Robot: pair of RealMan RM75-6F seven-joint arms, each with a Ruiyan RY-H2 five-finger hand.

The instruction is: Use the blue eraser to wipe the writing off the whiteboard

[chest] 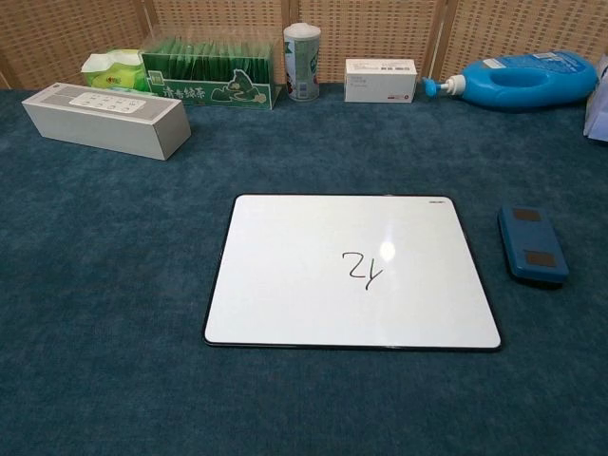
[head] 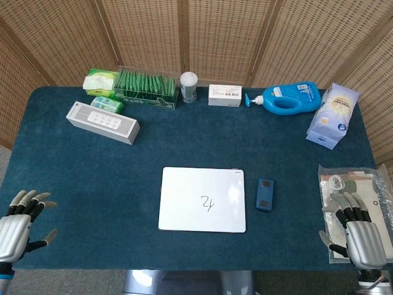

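A white whiteboard [head: 202, 199] [chest: 350, 271] lies flat at the middle of the blue table, with dark handwriting [head: 208, 203] [chest: 362, 267] near its centre. The blue eraser [head: 265, 194] [chest: 532, 245] lies just right of the board, apart from it. My left hand [head: 17, 222] hovers at the table's near left corner, fingers spread and empty. At the near right edge, my right hand [head: 357, 228] is also empty with fingers apart, hovering over a clear plastic bag. Neither hand shows in the chest view.
Along the back stand a white power strip box [head: 102, 122], green tissue pack [head: 101, 82], green tea box [head: 146, 88], small canister [head: 188, 86], white carton [head: 225, 95], blue detergent bottle [head: 288, 98] and a blue-white bag [head: 332, 115]. A clear plastic bag [head: 356, 187] lies at right.
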